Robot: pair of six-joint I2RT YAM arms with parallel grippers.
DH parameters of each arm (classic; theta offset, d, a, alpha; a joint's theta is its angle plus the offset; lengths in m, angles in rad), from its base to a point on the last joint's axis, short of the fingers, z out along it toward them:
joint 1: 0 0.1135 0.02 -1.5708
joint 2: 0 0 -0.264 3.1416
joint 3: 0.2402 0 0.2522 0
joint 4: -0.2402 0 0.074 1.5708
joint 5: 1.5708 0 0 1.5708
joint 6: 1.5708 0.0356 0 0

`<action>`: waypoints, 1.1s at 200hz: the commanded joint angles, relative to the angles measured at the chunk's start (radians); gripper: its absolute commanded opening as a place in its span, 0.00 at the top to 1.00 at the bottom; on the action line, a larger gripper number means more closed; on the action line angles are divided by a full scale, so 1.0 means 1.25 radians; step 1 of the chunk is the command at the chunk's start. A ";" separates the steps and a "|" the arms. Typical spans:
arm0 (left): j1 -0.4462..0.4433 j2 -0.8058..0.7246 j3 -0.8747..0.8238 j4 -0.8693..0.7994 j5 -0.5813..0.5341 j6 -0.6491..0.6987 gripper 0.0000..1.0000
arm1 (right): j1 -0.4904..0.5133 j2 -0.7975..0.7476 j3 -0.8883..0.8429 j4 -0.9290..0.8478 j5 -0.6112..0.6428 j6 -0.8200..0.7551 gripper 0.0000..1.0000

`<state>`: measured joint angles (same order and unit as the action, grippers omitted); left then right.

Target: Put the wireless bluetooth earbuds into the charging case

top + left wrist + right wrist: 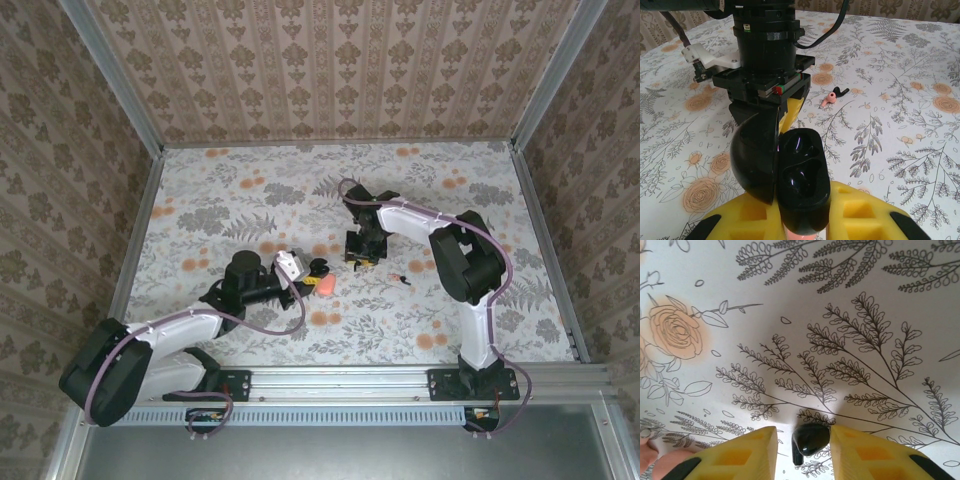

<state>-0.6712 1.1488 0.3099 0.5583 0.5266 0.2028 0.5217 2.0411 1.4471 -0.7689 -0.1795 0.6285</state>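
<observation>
- Left arm stretched low over the desk (450, 200), left pincer (802, 216) pinching the open case (802, 182).
- Right arm folded over, right pincer (804, 437) pointing down beside the case, part open around a bud (813, 435).
- Second bud (402, 280) lies further right.

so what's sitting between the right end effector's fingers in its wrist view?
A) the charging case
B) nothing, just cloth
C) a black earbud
C: a glossy black earbud sits between the yellow fingertips of the right end effector, while the open charging case is in the left end effector.
</observation>
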 commanded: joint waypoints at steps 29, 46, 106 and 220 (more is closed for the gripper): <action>0.012 -0.007 0.024 -0.007 0.023 0.009 0.90 | 0.006 0.034 0.029 -0.062 0.037 -0.008 0.64; 0.013 -0.007 0.024 -0.008 0.023 0.008 0.90 | 0.010 0.045 0.034 -0.069 0.043 -0.012 0.66; 0.015 -0.005 0.023 -0.008 0.022 0.009 0.90 | 0.013 0.037 0.027 -0.048 0.053 -0.018 0.74; 0.013 0.143 0.036 0.126 -0.037 -0.052 0.90 | 0.012 -0.153 -0.218 0.281 0.105 0.012 0.78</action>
<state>-0.6594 1.2816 0.3199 0.6178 0.5110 0.1802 0.5354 1.9251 1.2572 -0.5720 -0.1040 0.6186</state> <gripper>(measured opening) 0.183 0.222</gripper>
